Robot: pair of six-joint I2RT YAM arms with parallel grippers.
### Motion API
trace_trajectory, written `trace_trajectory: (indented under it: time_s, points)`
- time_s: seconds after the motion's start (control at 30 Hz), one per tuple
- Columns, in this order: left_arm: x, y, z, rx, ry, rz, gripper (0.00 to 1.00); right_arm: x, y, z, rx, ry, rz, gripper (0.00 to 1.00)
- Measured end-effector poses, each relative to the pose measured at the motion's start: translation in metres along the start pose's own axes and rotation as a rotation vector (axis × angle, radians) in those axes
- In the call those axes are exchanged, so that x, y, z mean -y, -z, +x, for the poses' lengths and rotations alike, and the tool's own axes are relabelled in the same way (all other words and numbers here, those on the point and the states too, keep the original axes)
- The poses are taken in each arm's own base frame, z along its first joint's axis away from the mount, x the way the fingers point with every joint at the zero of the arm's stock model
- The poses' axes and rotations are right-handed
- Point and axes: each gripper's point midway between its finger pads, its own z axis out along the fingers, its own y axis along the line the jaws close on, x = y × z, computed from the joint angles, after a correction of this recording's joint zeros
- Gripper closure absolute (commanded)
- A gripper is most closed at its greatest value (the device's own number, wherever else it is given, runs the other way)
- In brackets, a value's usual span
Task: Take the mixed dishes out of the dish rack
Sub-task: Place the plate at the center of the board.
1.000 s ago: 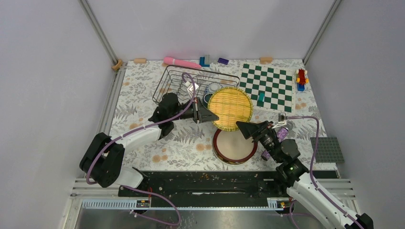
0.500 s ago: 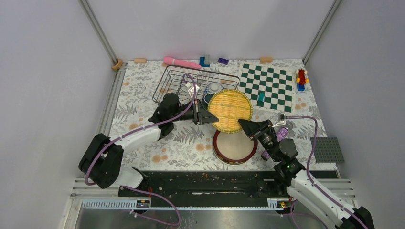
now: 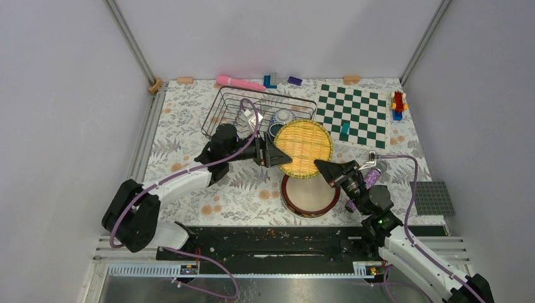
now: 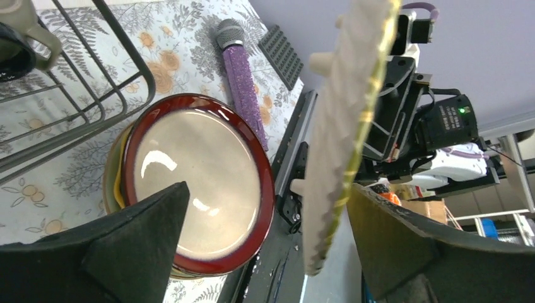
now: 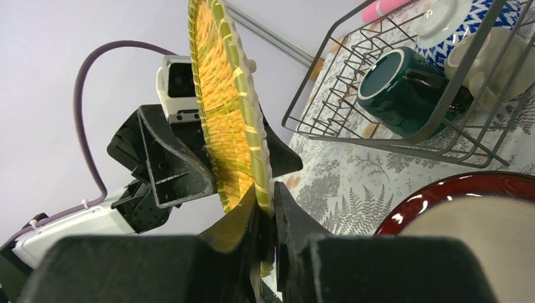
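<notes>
one woven plate (image 3: 304, 147), two mugs (image 5: 394, 88), one rack (image 3: 296, 98)

From above, the woven plate (image 3: 303, 148) covers the near right corner of the dish rack (image 3: 265, 95) and the far rim of the red-rimmed plate (image 3: 309, 194). My right arm hides the middle of the purple cylinder (image 3: 373, 176). Whatever sits under the red-rimmed plate shows only as thin yellow and green slivers on the left wrist camera. On the right wrist camera, the patterned bowl (image 5: 486, 28) is cut by the top edge.
</notes>
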Motion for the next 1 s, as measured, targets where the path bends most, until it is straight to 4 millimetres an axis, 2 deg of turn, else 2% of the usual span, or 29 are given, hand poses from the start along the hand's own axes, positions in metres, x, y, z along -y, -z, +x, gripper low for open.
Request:
trace_trajectory:
  time_s: [0.23,0.43,0.57,0.7,0.87,1.0]
  points:
    - [-0.008,0.009,-0.011,0.064,-0.065,-0.101,0.01,-0.006,0.007,-0.004,0.011,-0.018,-0.014,1.0]
    - [-0.02,0.032,-0.033,0.187,-0.145,-0.288,0.01,0.004,0.017,0.001,-0.009,-0.026,0.036,1.0]
    - [-0.03,0.059,-0.053,0.317,-0.196,-0.453,0.01,0.018,0.027,0.008,-0.041,-0.026,0.094,1.0]
    - [-0.052,0.092,-0.071,0.438,-0.215,-0.643,0.01,0.034,0.038,0.018,-0.081,-0.028,0.167,1.0]
    - [-0.073,0.115,-0.074,0.487,-0.221,-0.8,0.01,0.063,0.054,0.035,-0.155,-0.047,0.306,1.0]
    - [-0.081,0.124,-0.076,0.505,-0.225,-0.864,0.01,0.083,0.068,0.046,-0.208,-0.054,0.41,1.0]
